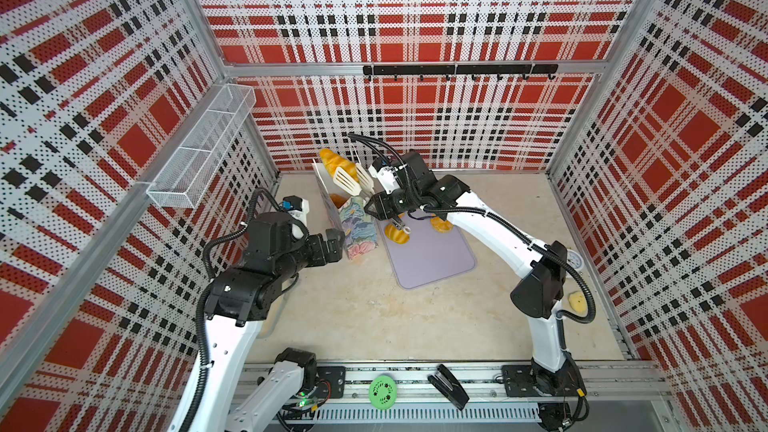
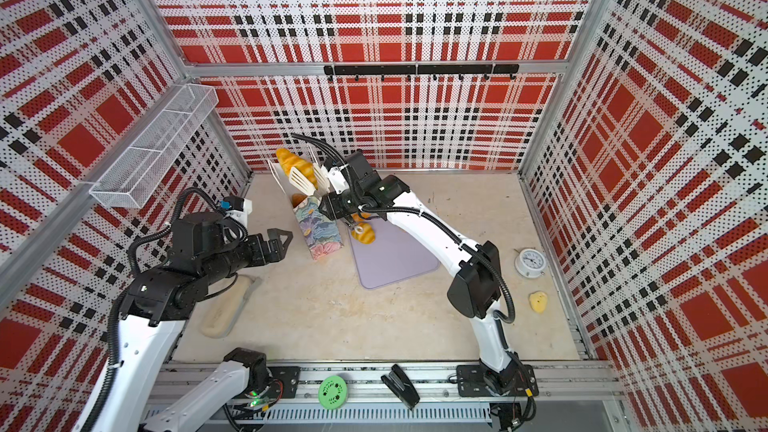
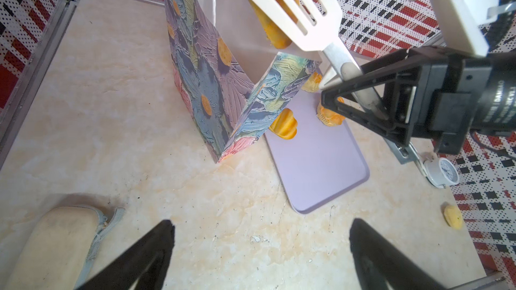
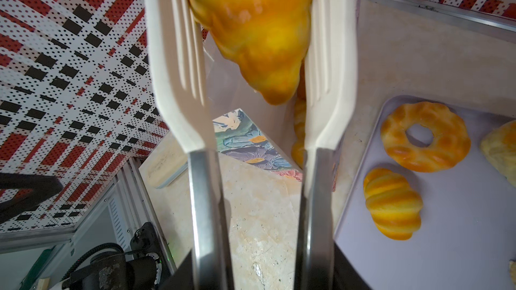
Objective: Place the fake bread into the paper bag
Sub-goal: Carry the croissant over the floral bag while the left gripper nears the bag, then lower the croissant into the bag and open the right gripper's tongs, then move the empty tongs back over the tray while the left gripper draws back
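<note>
A glossy golden croissant [image 1: 336, 163] hangs steeply, tapered tip down, at the open mouth of the upright floral paper bag [image 1: 358, 231]. It is pinched between white slotted tongs [image 1: 351, 182], which the right end effector [image 1: 372, 205] clenches. The left end effector [image 3: 262, 223] gapes, released. Around them lie a smooth lilac tray [image 1: 432, 261], a marbled beige bench [image 1: 415, 322] and red plaid perforated walls [image 1: 415, 14].

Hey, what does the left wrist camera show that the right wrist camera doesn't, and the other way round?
Only the left wrist view: a small white clock and a yellow lump on the table near the wall, plus the near end of the lilac tray.
Only the right wrist view: the inside of the paper bag, with bread already lying in it.
Both: the tongs holding a croissant between their blades over the bag, and the ridged bun on the tray.
</note>
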### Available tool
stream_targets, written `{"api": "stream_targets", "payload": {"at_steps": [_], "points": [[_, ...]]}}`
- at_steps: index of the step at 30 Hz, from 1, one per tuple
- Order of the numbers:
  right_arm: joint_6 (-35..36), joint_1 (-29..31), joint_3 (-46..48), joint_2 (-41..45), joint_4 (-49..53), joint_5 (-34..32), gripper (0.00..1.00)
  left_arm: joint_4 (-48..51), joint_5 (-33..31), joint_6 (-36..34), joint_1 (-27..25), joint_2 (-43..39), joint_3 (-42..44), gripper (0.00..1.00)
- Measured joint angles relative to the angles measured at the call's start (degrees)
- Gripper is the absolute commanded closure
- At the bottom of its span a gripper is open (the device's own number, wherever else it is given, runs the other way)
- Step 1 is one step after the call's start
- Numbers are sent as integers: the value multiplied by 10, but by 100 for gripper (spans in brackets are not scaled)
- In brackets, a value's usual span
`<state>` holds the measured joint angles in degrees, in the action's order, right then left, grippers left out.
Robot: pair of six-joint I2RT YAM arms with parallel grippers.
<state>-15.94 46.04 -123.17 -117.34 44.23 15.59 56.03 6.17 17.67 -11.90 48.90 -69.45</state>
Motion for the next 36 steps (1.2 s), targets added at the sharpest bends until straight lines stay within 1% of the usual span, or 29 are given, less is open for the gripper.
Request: {"api": "stream_targets", "payload": {"at_steps": [8,17,23,30,36], "points": [[2,1,-6,0,4,-7,44,0,-2,2,0,0,0,1],[13,5,-28,0,8,-13,43,0,-12,5,-9,0,0,1],[23,5,-29,12,17,-24,43,0,-33,14,-23,0,0,1],[44,5,-16,76,28,-46,42,0,-70,38,-43,-8,0,1],[62,3,46,153,25,-75,43,-2,-105,67,-101,-24,12,1]]}}
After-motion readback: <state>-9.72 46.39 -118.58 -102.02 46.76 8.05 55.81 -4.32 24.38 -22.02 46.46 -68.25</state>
